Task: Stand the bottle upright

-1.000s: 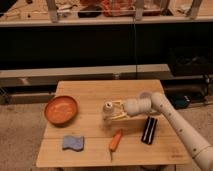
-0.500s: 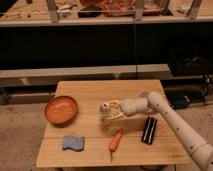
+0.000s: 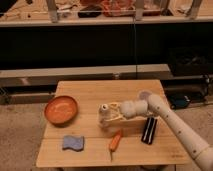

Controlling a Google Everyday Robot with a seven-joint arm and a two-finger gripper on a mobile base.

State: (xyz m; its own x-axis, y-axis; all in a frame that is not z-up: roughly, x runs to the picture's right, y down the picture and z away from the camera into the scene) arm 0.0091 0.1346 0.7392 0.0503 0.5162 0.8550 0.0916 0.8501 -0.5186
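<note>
Light wooden slatted table [image 3: 90, 152], rectangular, carrying everything. Pale robot arm [image 3: 175, 122] reaching in from the table's right front corner toward its middle. Orange round bowl [image 3: 61, 109] near the table's left edge; black rectangular block [image 3: 149, 130] on the table's right side, just in front of the arm; blue wavy sponge [image 3: 73, 143] on the table's front left; orange carrot [image 3: 116, 140] with a thin stalk at the table's front centre, just ahead of the bottle.

Gripper [image 3: 113, 115] at the table's middle, pale fingers pinching the small translucent pale-beige plastic bottle [image 3: 106, 116], whitish round cap [image 3: 104, 107] pointing up and to the left, body tilted rather than fully upright, base close to the table surface; contact with the wood impossible to tell.

Against half a second ago: bottle and gripper shifted only slightly, cap a little lower above the table. Bowl, sponge, carrot and block unchanged on the table.

Nearest clutter to the bottle: carrot, close but apart; block well clear on the table's right
</note>
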